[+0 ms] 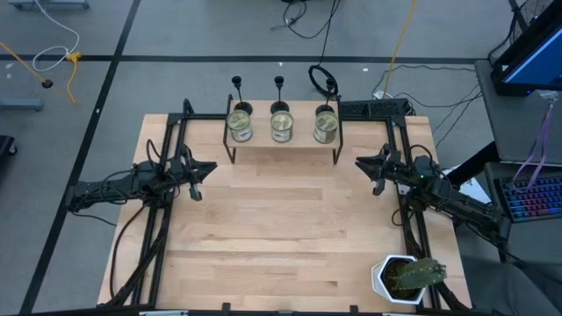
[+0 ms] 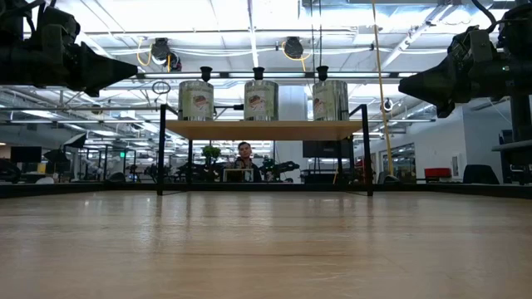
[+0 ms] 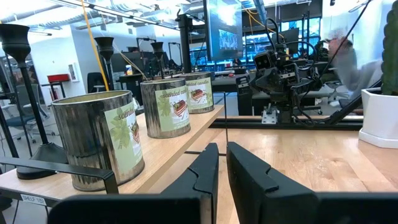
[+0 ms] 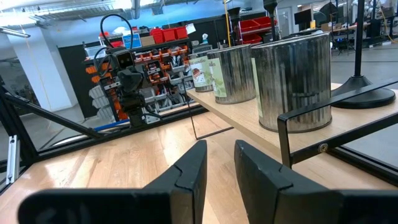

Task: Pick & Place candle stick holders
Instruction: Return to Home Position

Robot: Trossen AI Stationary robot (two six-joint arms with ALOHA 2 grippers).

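Three matte-black candle stick holders [image 1: 237, 86] [image 1: 279, 85] [image 1: 330, 85] stand by their round bases on a raised wooden shelf [image 1: 283, 146] at the table's far middle. Each stands behind a metal can. Their cups show above the cans in the low view [image 2: 258, 73]. The nearest one shows in the left wrist view [image 3: 17, 43] and its base in the right wrist view [image 4: 364, 96]. My left gripper [image 1: 200, 172] hovers left of the shelf, my right gripper [image 1: 367, 167] right of it. Both are empty, with a narrow gap between the fingers [image 3: 222, 149] [image 4: 221, 146].
Three metal cans with green labels [image 1: 240, 125] [image 1: 281, 124] [image 1: 325, 125] stand along the shelf's near side, in front of the holders. A green plant in a white pot [image 1: 406, 277] stands at the near right corner. People show beyond the table [image 2: 243, 153] [image 3: 343, 50].
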